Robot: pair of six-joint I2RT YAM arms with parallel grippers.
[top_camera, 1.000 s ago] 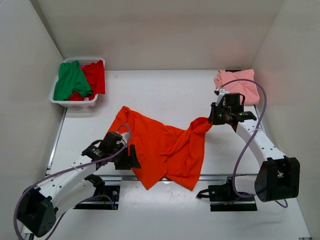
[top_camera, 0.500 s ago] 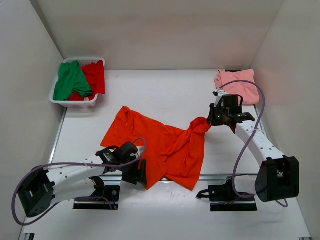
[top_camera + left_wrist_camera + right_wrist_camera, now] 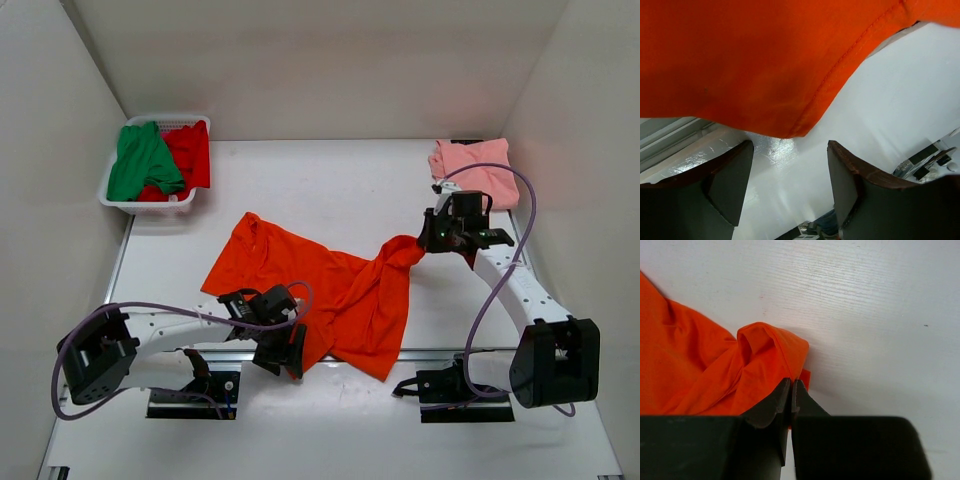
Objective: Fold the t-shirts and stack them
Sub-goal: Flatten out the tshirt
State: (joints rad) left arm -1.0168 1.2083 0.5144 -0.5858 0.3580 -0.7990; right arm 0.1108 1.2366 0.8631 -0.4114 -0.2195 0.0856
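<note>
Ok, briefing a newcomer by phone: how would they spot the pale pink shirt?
Start at the white table and go to its far right corner. The pale pink cloth t-shirt lies there. It is the only pink thing; the bright orange cloth t-shirt sprawls mid-table.

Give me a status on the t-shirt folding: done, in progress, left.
Done: the pink t-shirt lies bundled at the far right, apparently folded. In hand: the orange t-shirt is spread unfolded in the middle; the right gripper is shut on its right corner, and the left gripper is open at its near hem. Left: fold and stack the orange one, then the green t-shirt and red t-shirt, both in the basket.
</note>
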